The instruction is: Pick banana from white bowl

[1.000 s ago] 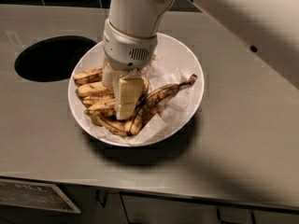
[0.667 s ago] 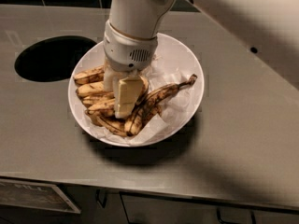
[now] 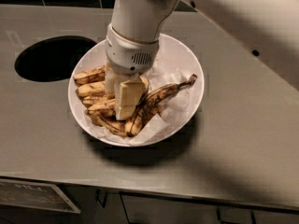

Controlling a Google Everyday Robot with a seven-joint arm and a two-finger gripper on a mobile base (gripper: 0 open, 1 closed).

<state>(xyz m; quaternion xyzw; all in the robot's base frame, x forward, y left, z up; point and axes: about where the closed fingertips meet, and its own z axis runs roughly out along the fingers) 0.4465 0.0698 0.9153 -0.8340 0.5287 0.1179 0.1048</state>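
1. The tool stands plunged straight down into the white bowl, in the thick of the fruit on the bowl's left half. It is part open, not clenched on a banana, though the wrist housing and the fruit hide the fingertips.
2. My judgement: the step in hand is securing one banana. It is best done by clamping across the thick middle of a single fruit, not its tapered end.
3. The lift should go straight up and slowly. The fruits lie overlapped and touching, so a neighbour could drag along, or the crumpled paper could catch.
4. Keep the rise clear of the bowl's rim, and away from the dark round hole in the table just beside the bowl.
5. The bananas are overripe: yellow skin heavily streaked brown-black, and probably soft, so a hard squeeze risks crushing.
6. One long banana curves toward the right rim, stem up; the others fan out to the left.
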